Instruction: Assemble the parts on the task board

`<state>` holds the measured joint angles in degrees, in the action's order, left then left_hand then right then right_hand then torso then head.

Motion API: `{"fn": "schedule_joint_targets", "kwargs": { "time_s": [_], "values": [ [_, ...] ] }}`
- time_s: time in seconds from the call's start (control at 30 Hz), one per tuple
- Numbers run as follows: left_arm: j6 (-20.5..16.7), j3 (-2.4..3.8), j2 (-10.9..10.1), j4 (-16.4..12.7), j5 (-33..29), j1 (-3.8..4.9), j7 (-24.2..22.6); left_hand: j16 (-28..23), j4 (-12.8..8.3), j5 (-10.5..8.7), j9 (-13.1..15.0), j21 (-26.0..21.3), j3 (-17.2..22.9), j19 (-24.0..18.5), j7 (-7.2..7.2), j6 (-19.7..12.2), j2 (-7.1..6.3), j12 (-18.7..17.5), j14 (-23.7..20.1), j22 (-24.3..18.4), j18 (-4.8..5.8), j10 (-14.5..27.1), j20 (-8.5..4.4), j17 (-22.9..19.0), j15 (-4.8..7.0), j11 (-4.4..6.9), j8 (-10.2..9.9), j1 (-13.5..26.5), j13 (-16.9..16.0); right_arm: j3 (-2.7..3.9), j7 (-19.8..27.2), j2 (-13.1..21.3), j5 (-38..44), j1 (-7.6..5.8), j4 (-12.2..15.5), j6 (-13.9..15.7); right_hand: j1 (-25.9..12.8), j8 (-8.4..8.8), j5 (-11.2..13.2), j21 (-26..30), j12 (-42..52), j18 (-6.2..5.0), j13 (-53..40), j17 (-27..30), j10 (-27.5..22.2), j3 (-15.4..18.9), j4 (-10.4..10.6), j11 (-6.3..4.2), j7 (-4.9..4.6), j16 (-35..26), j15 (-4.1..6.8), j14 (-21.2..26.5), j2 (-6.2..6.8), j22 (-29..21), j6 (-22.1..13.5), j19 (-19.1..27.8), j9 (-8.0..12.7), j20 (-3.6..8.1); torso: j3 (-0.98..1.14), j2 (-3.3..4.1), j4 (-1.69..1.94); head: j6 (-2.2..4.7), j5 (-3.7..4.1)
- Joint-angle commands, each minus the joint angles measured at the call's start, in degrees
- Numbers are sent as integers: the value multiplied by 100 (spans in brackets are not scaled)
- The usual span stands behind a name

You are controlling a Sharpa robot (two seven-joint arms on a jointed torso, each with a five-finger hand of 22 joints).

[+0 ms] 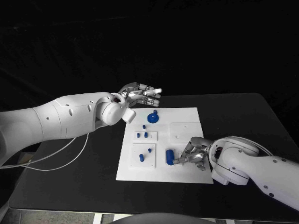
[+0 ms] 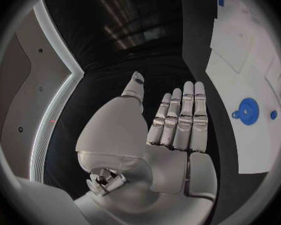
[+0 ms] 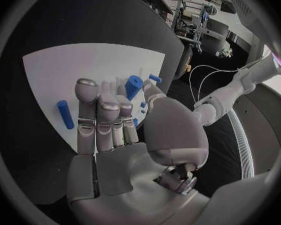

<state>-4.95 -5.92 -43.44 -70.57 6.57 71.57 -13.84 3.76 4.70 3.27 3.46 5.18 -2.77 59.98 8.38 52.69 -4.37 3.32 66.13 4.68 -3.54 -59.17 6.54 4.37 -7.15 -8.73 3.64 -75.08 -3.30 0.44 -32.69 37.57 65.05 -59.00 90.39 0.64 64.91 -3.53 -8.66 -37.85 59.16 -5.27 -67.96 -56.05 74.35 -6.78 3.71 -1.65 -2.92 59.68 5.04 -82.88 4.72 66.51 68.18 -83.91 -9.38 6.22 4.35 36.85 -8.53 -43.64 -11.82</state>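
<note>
The white task board [image 1: 180, 175] lies in the middle of the black table. On it are a round blue part [image 1: 153, 116], several small blue pieces [image 1: 143, 135] and a long blue piece [image 1: 169, 156]. My right hand [image 1: 193, 156] is raised over the board's near right side, its fingertips beside the long piece. In the right wrist view its fingers [image 3: 100, 120] are curled with nothing in them, a blue rod [image 3: 65, 114] to one side and a blue block [image 3: 133, 86] past the thumb. My left hand [image 1: 139, 95] hovers flat and empty off the board's far left corner; the round part [image 2: 247, 110] sits below its fingers [image 2: 181, 115].
The black table [image 1: 68, 186] has bare room on every side of the board. A white cable [image 1: 62, 158] loops from my left arm over the table's left part. The board [image 2: 240, 50] stretches away beside my left hand.
</note>
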Motion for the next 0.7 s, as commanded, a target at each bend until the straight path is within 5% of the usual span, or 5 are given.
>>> {"fn": "schedule_joint_targets", "kwargs": {
  "time_s": [0.03, 0.23, 0.37, 0.47, 0.7],
  "values": [
    [94, 4, 9, -5, 15, 7, -3, -16, 22, 10, -6, 33, 11, 0, 18, -24, -6, 19, -6, -9, -32, 28, 19, 1, -34, -30, -14, 19, -7, 3, -25, -36, 38, 4, -21, -28, -90, -10, -2, -43, 25, 44, -24, -11, 24, -20, -192, -49, 33, 13, 50, -4, -151, 17, 93, -280, -44, 55, 0, 4, 2, -2, -4],
    [107, 4, 11, -5, 15, 7, 17, -16, 28, 6, -7, 32, 11, -2, 14, -30, -3, 19, -9, -9, -31, 31, 20, 0, -35, -31, -16, 22, -7, 2, -115, -141, 126, 5, -96, 171, -157, -12, -32, -65, 46, 75, -68, -4, 118, -81, -368, -87, 88, 18, 69, -8, -272, 23, 214, -285, -102, 75, -2, 5, 5, -6, -2],
    [111, 3, 13, -5, 15, 7, 23, -15, 39, 6, -6, 31, 11, -3, 21, -26, -8, 19, -12, -9, -32, 34, 21, 0, -36, -31, -15, 24, -7, -1, -177, -246, 176, 6, -187, 276, -246, -10, 57, -86, 148, 90, -175, -3, 196, -300, -364, -116, 126, 29, 92, -13, -578, 22, 265, -288, -117, 95, -3, 5, 9, -10, 16],
    [113, 3, 16, -5, 15, 7, 24, -15, 39, 6, -6, 31, 11, -3, 21, -26, -8, 19, -12, -9, -32, 34, 21, 0, -36, -31, -15, 24, -7, -6, -196, -320, 197, 9, -253, 291, -414, -11, -16, -102, 123, 101, -213, 5, 207, -596, -543, -118, 123, 38, 93, -12, -487, 11, 275, -284, -125, 101, -4, 7, 12, -12, 22],
    [112, 3, 12, -3, 17, 7, 31, -15, 39, 6, -6, 31, 11, -3, 21, -26, -8, 19, -12, -9, -32, 34, 21, 0, -36, -31, -15, 24, -7, -22, -216, -394, 287, 34, -367, 332, -457, -12, -38, -107, 106, 106, -243, 19, 221, -601, -686, -120, 132, 42, 91, -9, -476, -4, 288, -284, -137, 101, -7, 5, 11, -26, 4]
  ]
}}
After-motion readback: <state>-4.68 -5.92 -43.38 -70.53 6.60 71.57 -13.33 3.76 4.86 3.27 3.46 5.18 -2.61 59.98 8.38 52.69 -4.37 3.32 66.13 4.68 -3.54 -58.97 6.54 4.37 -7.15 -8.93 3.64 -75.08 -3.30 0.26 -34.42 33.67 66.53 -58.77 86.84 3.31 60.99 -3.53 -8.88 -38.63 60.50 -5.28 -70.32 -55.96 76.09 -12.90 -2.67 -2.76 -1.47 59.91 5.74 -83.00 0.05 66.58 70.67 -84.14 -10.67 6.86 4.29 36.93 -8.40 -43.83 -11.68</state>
